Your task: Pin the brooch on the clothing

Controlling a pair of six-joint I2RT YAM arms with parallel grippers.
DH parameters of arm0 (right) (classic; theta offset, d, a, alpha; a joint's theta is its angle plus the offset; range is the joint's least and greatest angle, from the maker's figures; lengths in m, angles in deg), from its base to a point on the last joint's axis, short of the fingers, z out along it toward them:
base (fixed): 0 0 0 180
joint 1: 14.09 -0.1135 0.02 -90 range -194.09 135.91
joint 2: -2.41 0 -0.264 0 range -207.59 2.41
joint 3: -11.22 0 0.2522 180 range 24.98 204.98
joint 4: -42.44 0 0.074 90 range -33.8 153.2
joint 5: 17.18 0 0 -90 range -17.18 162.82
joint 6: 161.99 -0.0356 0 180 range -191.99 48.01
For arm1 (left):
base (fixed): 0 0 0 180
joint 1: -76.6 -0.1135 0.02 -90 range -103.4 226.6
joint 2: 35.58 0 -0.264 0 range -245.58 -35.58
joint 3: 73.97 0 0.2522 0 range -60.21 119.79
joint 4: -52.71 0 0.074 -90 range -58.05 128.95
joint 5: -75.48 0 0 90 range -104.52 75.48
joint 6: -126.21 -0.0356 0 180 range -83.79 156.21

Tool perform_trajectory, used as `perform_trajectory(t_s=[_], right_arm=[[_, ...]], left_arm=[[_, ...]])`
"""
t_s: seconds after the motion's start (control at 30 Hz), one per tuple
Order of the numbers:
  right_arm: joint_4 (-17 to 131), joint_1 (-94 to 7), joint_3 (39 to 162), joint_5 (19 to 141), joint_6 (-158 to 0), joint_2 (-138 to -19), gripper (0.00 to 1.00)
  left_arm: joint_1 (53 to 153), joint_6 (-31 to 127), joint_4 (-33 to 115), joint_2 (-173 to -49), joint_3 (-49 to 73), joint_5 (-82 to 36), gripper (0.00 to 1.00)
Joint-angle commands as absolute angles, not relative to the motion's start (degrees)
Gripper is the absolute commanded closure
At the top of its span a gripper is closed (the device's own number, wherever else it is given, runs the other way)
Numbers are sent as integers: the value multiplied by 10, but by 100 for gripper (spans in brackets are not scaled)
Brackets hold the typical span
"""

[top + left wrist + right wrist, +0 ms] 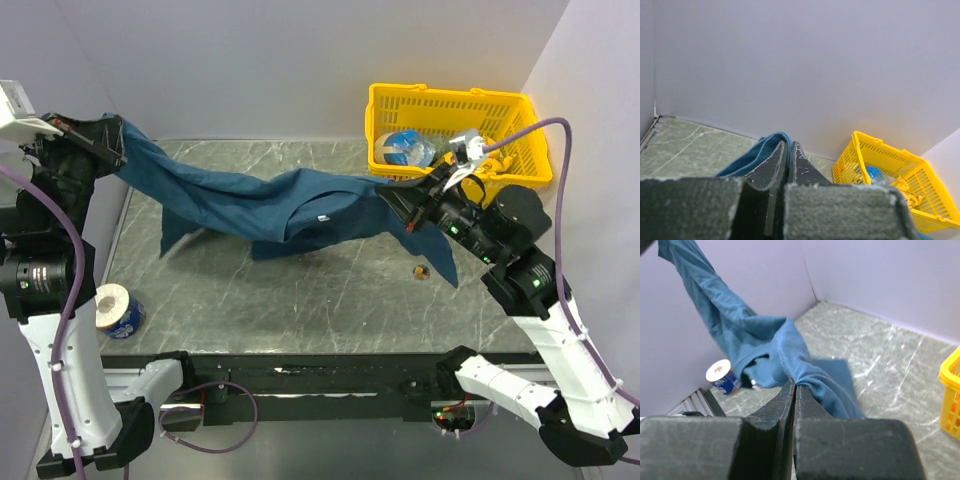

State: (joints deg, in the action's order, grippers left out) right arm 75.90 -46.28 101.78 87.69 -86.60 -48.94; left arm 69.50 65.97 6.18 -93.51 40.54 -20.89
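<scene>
Left gripper [789,145]: dark, rough-textured fingers clamped on a fold of the dark teal-blue cotton T-shirt [756,154], raised by the left wall.
Right gripper [794,386]: same build, jaws closed on bunched cloth at the other end.
Shirt axis: long axis left to right, slung between both grips, sagging mid-span; one corner hangs past the right grip; small white neck label [323,219] showing.
Brooch: one tiny orange-brown and gold brooch [422,271], lying on the grey-green marbled table [300,300] just beside that hanging corner, unheld; heading too small to tell.
Basket: one yellow plastic lattice basket [530,120], far right.
Roll: one white-and-blue roll [118,310], near left edge.
</scene>
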Motion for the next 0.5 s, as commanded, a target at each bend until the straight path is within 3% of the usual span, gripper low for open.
perform_trajectory(t_s=[0.0,0.2,0.47], right_arm=[[719,-458,1026,885,-854,-480,100],[701,-458,1032,862,-873,-512,100],[684,-443,1158,883,-880,-685,100]], left_arm=[[692,662,81,-941,425,-238,99],[691,670,72,-989,453,-252,99],[690,693,65,-1135,537,-259,99]])
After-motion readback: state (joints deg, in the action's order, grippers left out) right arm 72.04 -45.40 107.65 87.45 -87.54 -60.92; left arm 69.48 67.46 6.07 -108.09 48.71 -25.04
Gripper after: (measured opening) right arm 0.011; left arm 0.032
